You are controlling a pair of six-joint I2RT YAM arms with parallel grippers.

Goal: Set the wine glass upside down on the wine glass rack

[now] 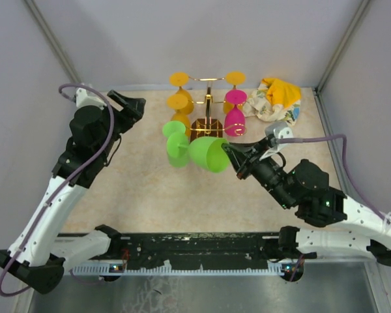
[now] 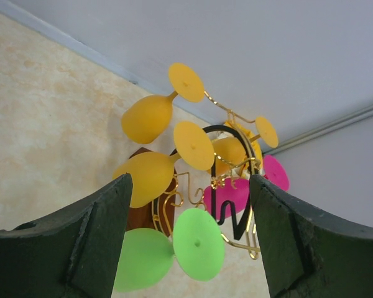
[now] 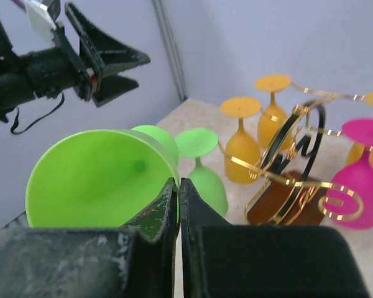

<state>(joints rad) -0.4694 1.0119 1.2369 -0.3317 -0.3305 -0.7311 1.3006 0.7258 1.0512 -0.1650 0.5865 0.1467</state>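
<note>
While its rim is pinched in the right gripper (image 1: 229,155), the wine glass (image 1: 208,154), bright green, is held on its side over the middle of the counter (image 1: 137,195). It lies just on the near side of the wine glass rack (image 1: 207,98) and is not yet hung from it. The bowl's mouth is turned toward the right edge and the stem toward the left edge. From the right wrist, the wine glass (image 3: 93,180) is seen clamped by the right gripper (image 3: 178,186), one finger inside the bowl and the other outside, the jaws pressed together on the thin wall. The wine glass rack (image 3: 298,143), gold wire on a dark wooden base (image 1: 206,127), is stood near the middle of the far edge. Carried foot-up on its arms are three yellow glasses (image 3: 239,146), a pink glass (image 3: 360,180) and a second green glass (image 3: 206,183). The left gripper (image 1: 133,104) is placed toward the far left corner, apart from the rack. In its own wrist view the left gripper (image 2: 189,180) is seen with fingers spread wide, the rack framed between them. A yellow and white cloth (image 1: 274,98) is crumpled in the far right corner.
</note>
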